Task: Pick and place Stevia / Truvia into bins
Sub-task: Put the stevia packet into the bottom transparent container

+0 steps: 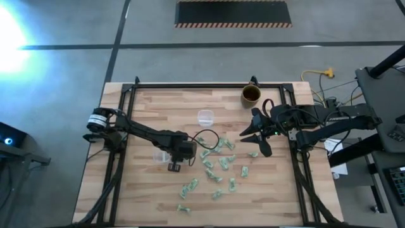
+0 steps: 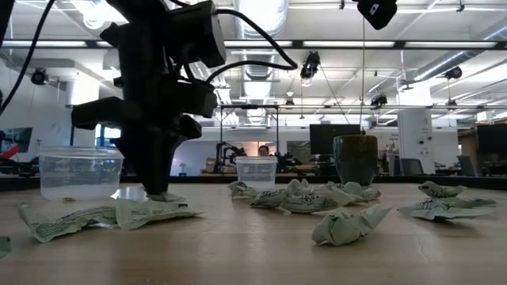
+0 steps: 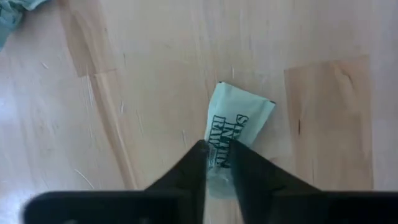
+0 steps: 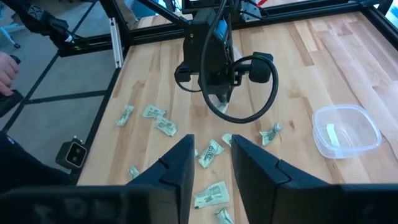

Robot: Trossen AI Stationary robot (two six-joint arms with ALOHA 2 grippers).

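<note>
Many pale green and white Stevia sachets [image 1: 218, 166] lie scattered on the wooden table. One clear cup [image 1: 204, 117] stands toward the far side and holds a sachet [image 4: 333, 132]. The other clear cup [image 1: 159, 155] stands right beside my left gripper [image 1: 174, 166]. That gripper points down and is shut on one sachet [image 3: 239, 121] that lies on the table. My right gripper [image 1: 255, 140] hovers open at the right of the pile, touching nothing. My left gripper [image 3: 217, 152] pinches one end of a pale green sachet [image 3: 219, 149] between its two fingertips, coming from above and pointing down. The sachet lies flat on the table, with its other end [image 3: 249, 102] sticking out beyond the fingers.
A brown mug [image 1: 251, 95] stands near the table's far edge, right of centre. A black frame [image 1: 209, 85] runs around the table. Bare wood lies along the near edge and the left side. In the right wrist view a person's hand [image 4: 7, 68] shows beyond the table.
</note>
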